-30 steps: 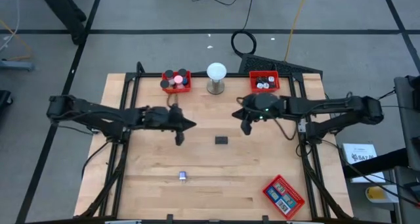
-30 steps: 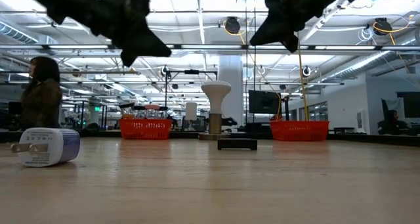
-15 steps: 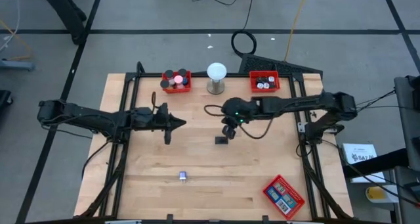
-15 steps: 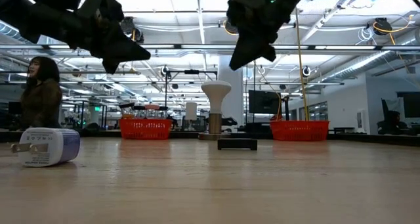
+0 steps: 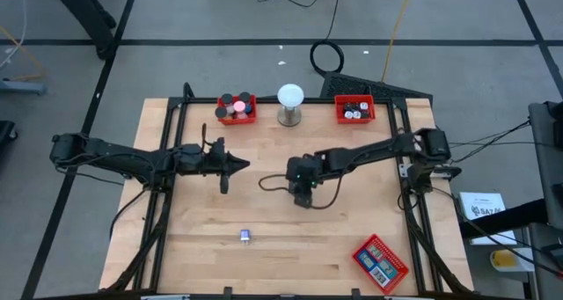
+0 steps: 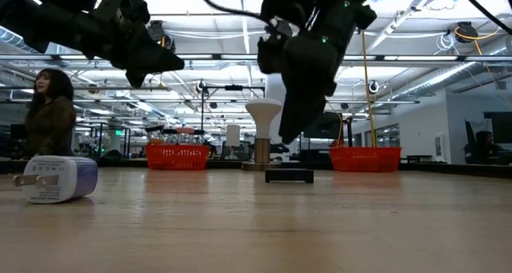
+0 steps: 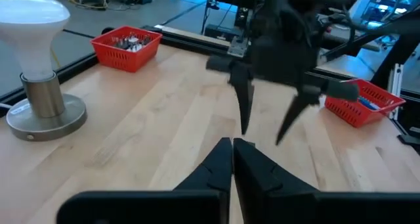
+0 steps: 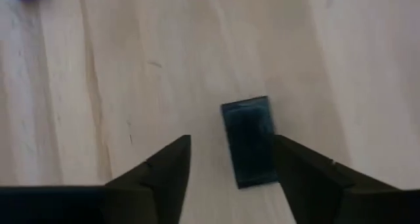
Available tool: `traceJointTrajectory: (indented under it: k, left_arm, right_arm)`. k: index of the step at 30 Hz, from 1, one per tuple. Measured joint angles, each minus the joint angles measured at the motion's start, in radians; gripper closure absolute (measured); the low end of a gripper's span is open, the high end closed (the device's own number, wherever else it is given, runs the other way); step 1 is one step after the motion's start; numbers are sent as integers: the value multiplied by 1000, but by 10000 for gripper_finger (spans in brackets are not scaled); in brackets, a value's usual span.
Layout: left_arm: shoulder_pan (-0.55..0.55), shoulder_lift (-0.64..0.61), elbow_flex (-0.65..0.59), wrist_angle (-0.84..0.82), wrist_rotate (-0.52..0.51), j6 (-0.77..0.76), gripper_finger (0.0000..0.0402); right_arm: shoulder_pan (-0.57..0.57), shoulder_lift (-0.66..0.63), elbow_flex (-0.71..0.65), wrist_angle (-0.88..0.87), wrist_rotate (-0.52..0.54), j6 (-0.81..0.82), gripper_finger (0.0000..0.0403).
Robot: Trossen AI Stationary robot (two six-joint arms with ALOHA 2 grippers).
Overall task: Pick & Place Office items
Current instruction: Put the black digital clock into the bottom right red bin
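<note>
A small black block (image 8: 249, 142) lies flat on the wooden table (image 5: 264, 265) near its middle; it also shows in the low view (image 6: 289, 175). My right gripper (image 8: 233, 142) hangs open just above it, tipped downward, one finger on each side and clear of the block; in the high view the right gripper (image 5: 303, 194) covers the block. My left gripper (image 5: 230, 165) is shut on nothing and hovers level above the table's left half, pointing at the right gripper. A white charger plug (image 5: 245, 237) lies on its side near the front.
Two red mesh trays (image 5: 237, 108) (image 5: 354, 109) with small items stand at the far edge, with the white globe on a metal base (image 5: 290, 104) between them. A third red tray (image 5: 380, 259) sits at the near right. A person (image 6: 50, 113) stands beyond the table.
My right gripper has moved a little to the left and toward the front, come down, tipped its fingers downward and opened over the black block. My left gripper has drawn back a little toward the table's left edge and has stayed shut. The block has not moved.
</note>
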Motion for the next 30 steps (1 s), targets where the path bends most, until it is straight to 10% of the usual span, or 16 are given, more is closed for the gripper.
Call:
traceJointTrajectory:
  k: [10,30]
  left_arm:
    - [0,0,0,-5,1,26,398]
    - [0,0,0,-7,3,26,392]
  right_arm:
    - [2,102,0,43,102,-72,157]
    - [2,132,-1,0,47,48,253]
